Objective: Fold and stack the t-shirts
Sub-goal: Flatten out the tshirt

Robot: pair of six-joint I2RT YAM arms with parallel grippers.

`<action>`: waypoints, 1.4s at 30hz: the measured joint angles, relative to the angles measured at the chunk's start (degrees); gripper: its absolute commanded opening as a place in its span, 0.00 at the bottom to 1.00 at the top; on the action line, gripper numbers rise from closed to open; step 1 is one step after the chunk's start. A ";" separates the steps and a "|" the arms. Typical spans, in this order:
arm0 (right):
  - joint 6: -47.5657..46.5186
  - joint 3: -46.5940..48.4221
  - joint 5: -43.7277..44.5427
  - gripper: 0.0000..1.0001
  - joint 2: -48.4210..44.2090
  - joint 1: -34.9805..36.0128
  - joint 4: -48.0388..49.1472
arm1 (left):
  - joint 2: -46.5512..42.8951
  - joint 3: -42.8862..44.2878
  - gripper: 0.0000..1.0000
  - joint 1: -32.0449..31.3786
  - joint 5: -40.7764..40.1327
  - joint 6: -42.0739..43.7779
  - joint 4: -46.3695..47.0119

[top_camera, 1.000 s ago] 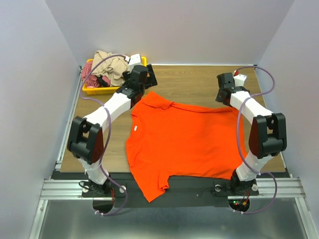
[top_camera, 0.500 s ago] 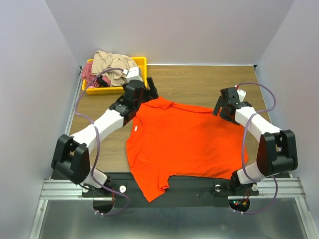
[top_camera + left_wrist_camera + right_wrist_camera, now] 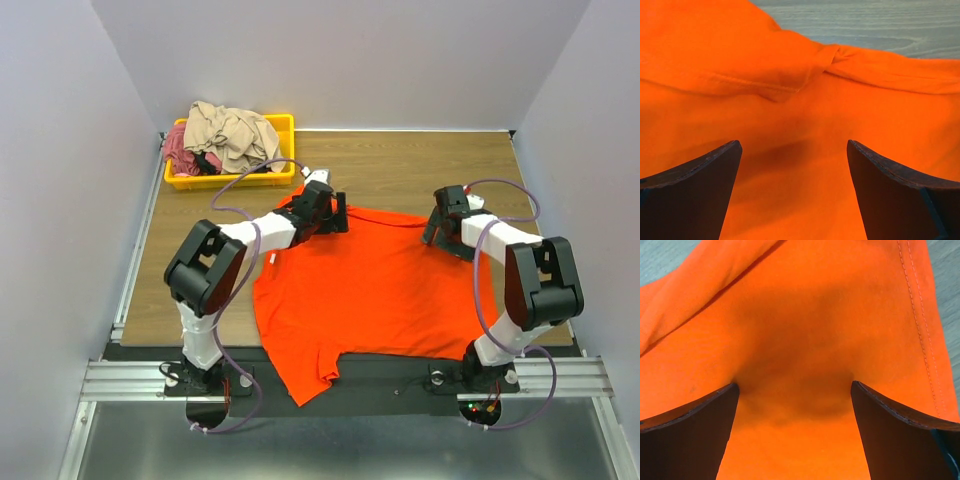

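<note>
A bright orange-red t-shirt (image 3: 370, 290) lies spread flat on the wooden table, its near sleeve hanging over the front edge. My left gripper (image 3: 335, 212) is open over the shirt's far edge, by a folded hem; in the left wrist view (image 3: 794, 143) only orange cloth (image 3: 790, 100) lies between its fingers. My right gripper (image 3: 437, 225) is open low over the far right part; in the right wrist view (image 3: 794, 384) its tips rest at the shaded cloth (image 3: 815, 315). A beige t-shirt (image 3: 225, 130) and a pink one (image 3: 177, 150) lie crumpled in the tray.
A yellow plastic tray (image 3: 232, 182) stands at the table's far left corner. Bare wood (image 3: 400, 165) runs along the back behind the shirt. Grey walls close in the left, right and far sides. Both arms' cables loop above the table.
My left gripper swung right, from beside the tray to the middle of the shirt's far edge. My right gripper came left and down onto the shirt's far right part. Both stayed open.
</note>
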 measured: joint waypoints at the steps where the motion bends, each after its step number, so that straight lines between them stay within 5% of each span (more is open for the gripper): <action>1: 0.09 -0.04 -0.20 1.00 0.07 0.00 0.31 | 1.42 1.22 0.99 -0.09 0.02 -0.04 -0.22; 27: 0.55 -1.29 -1.36 1.00 0.26 0.00 4.46 | 30.71 52.19 0.99 5.99 -8.13 6.80 -8.57; 30: 0.50 -1.53 -1.36 1.00 0.15 0.00 4.85 | 27.63 50.16 0.99 6.54 -8.46 7.30 -8.96; 37: 0.46 -1.55 -1.46 1.00 0.17 0.00 5.03 | 5.35 15.02 0.99 5.20 -2.69 4.28 -2.73; 42: 0.46 -1.57 -1.49 1.00 0.17 0.00 5.09 | 2.91 9.11 0.99 2.89 0.35 3.13 -0.50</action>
